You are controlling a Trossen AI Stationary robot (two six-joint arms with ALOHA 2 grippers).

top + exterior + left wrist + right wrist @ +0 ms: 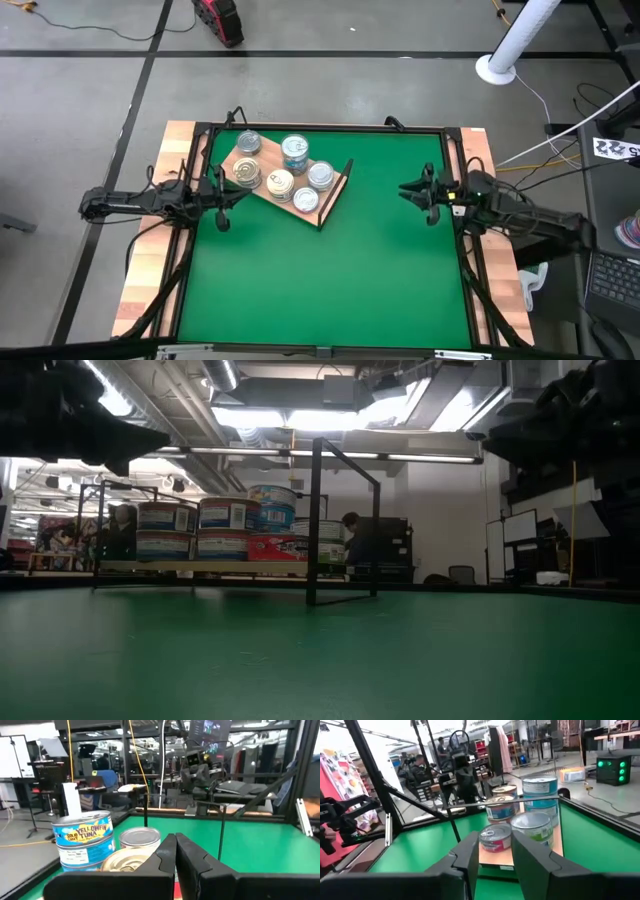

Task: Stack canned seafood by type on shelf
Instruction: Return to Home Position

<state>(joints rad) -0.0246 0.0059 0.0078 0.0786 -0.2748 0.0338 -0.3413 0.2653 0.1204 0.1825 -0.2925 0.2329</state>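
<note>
"How much room is there on the green mat [330,285]?"

"Most of it lies bare between the arms. The shelf [270,162] sits skewed at the far left, with the canned seafood [295,153] stacked on it."

"And the grippers?"

"The left gripper [175,837] hovers just beside the shelf, fingers pressed together, empty. The right gripper [495,840] hangs well apart near the right edge, parted, empty. From above, the lower tins are hidden."

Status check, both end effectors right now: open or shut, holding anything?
Left end effector: shut, holding nothing.
Right end effector: open, holding nothing.
</note>
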